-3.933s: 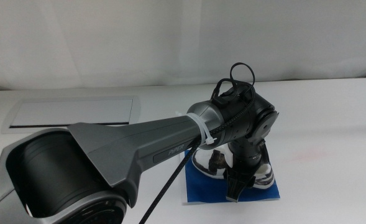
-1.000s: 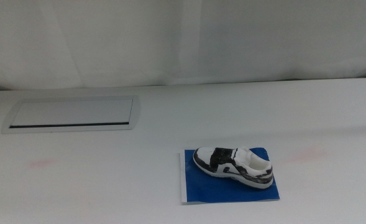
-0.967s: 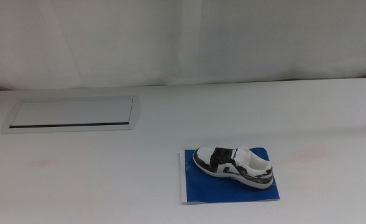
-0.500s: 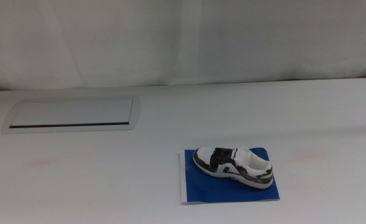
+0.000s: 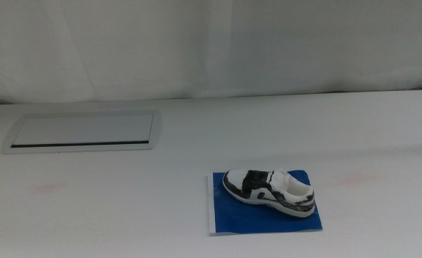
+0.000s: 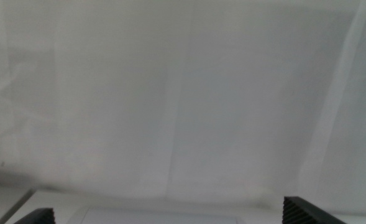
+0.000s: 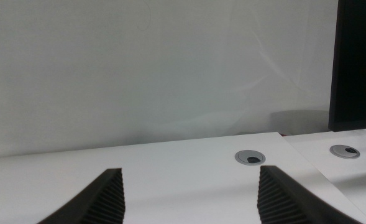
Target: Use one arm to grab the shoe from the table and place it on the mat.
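1. white-and-black low-top sneaker (image 5: 270,191) sits upright on the bright blue flat rectangular mat (image 5: 228,215), lying diagonally w/ its toe toward the picture's left and its heel near the mat's right edge.
2. we see the mat flat on the plain white tabletop (image 5: 110,201), w/ a narrow pale strip along its left edge.
3. grey-framed rectangular recessed panel (image 5: 82,132) lies well apart, far left.
4. left gripper (image 6: 170,218): jaws spread wide, nothing between, facing a white curtain.
5. right gripper (image 7: 189,196): jaws apart too, empty, above the tabletop near a round grey cable grommet (image 7: 250,157).
6. neither arm shows in the middle view.
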{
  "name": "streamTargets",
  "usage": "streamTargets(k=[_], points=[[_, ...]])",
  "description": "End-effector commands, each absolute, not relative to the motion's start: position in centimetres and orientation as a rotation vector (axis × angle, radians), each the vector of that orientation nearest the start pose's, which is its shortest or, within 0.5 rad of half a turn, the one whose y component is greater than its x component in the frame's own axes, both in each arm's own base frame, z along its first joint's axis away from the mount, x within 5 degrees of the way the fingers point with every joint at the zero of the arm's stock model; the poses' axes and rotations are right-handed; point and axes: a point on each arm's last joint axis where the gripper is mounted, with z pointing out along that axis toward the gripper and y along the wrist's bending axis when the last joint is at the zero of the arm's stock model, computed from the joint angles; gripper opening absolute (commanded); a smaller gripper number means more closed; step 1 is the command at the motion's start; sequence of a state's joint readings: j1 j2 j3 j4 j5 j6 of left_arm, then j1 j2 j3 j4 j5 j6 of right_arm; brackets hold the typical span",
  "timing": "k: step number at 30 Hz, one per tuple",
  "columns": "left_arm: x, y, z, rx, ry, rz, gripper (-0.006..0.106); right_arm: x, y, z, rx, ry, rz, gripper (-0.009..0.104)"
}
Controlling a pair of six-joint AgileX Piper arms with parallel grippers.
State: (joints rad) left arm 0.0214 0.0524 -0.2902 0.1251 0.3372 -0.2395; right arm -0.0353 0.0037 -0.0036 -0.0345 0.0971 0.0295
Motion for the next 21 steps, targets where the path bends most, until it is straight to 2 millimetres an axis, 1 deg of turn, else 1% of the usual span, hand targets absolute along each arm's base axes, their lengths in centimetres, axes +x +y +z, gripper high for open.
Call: streamTargets(k=[1,2,6,12,16,21], points=[[3.7,0.4,26.0,-0.152,1.493,-0.078,0.092,5.6,-0.3,19.3,0.023,1.595,-0.046,0.061],[4.0,0.3,25.2,-0.151,1.505,-0.079,0.092,5.6,-0.3,19.3,0.023,1.595,-0.046,0.061],[4.8,0.3,23.1,-0.150,1.556,-0.079,0.092,5.6,-0.3,19.3,0.023,1.595,-0.046,0.061],[5.1,0.3,21.2,-0.151,1.593,-0.078,0.092,5.6,-0.3,19.3,0.023,1.593,-0.046,0.061],[5.6,0.2,19.7,-0.137,1.554,-0.089,0.092,5.6,-0.3,19.3,0.023,1.593,-0.046,0.061],[5.6,0.2,19.7,-0.135,1.549,-0.090,0.092,5.6,-0.3,19.3,0.023,1.593,-0.046,0.061]])
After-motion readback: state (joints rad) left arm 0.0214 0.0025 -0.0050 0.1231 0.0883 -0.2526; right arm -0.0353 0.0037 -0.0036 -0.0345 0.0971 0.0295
